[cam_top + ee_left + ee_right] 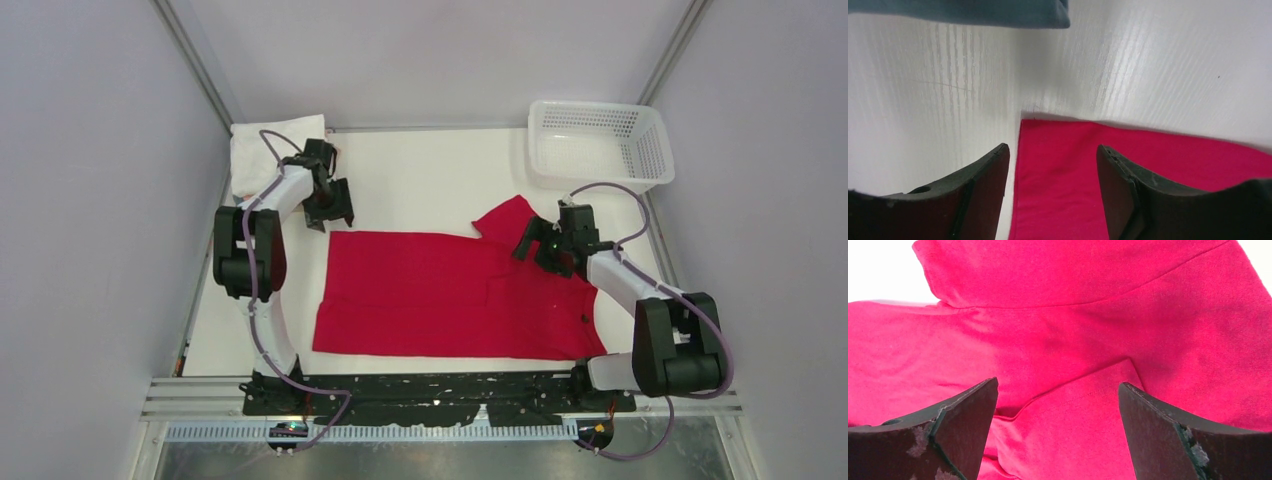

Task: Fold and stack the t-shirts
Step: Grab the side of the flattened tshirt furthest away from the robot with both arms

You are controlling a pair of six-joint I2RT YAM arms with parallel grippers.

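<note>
Now left gripper (331,213) and right gripper (537,250) hover open-jawed over red t-shirt (430,295).

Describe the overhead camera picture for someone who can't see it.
A bright red t-shirt lies partly folded on a white table between two robot arms; the left fingers are poised at its far-left corner, the right fingers near its sleeve. A white mesh basket sits at the far right corner, a folded white t-shirt at the far left.

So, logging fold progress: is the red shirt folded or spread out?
Partly folded: the red t-shirt lies flat on the table, one sleeve out; its near side is doubled over lengthwise, the other sleeve on top.
</note>
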